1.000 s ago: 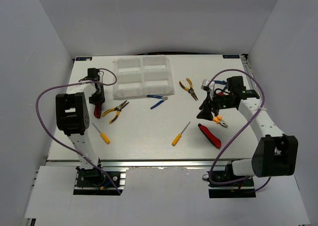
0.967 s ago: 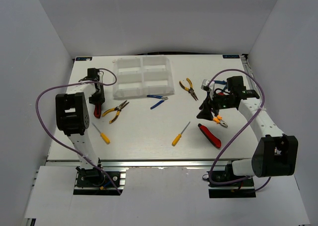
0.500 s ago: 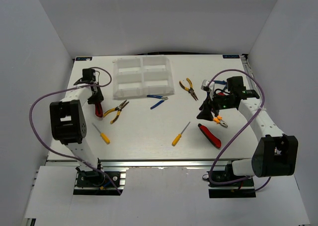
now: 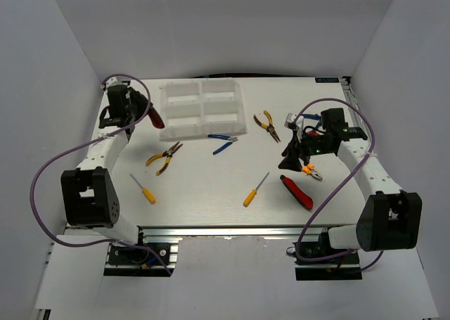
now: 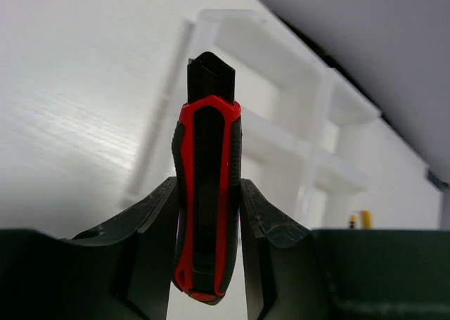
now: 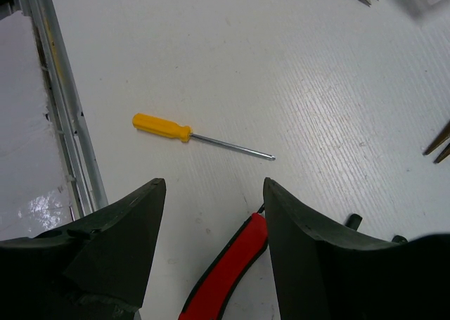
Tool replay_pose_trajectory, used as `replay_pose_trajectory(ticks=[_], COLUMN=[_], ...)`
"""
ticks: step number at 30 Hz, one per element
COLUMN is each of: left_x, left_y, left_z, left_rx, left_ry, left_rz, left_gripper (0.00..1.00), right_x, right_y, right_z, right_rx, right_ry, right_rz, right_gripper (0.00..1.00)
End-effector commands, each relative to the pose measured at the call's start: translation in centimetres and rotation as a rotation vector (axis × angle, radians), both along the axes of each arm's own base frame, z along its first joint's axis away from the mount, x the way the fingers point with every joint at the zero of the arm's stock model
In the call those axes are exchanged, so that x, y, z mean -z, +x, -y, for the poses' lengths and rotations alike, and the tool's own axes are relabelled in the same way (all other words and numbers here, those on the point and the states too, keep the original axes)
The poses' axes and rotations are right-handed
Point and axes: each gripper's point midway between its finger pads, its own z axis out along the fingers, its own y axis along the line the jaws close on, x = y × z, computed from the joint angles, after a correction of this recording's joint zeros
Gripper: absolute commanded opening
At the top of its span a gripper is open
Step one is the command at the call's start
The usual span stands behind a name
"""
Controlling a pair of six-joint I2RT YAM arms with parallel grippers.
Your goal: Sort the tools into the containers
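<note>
One red-and-black cutter (image 5: pixel 206 193) sits pinched inside the left gripper (image 5: pixel 207 188), tip outward.

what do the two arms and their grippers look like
Both arms have white links and bulky black joint housings; the left arm and right arm each carry a looping purple cable. The left gripper and right gripper have dark wedge-shaped fingers.

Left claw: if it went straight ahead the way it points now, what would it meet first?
Probably the white organiser tray: the red-and-black knife in the left claw aims at its compartments, though depth is unclear.
</note>
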Motion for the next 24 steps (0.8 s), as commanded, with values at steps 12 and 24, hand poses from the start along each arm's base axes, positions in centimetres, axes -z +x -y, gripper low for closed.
replay_pose_trajectory(ticks=[12, 24], left_x=[-1.2, 3.6], left_y=[7.6, 9.5], left_z=[8.3, 11.1], left_rx=[-0.198, -0.13], left_ry=[-0.145, -0.229], left_rz=[0.257, 0.172], left_gripper=[0.0, 0.22], right_x=[-0.8, -0.3], right_y=[-1.0, -1.1], right_z=[-0.2, -0.1], right_rx=[-0.022, -0.001], right_ry=[0.022, 0.016], right_rz=[0.051, 0.038], right_gripper=[0.64, 0.64])
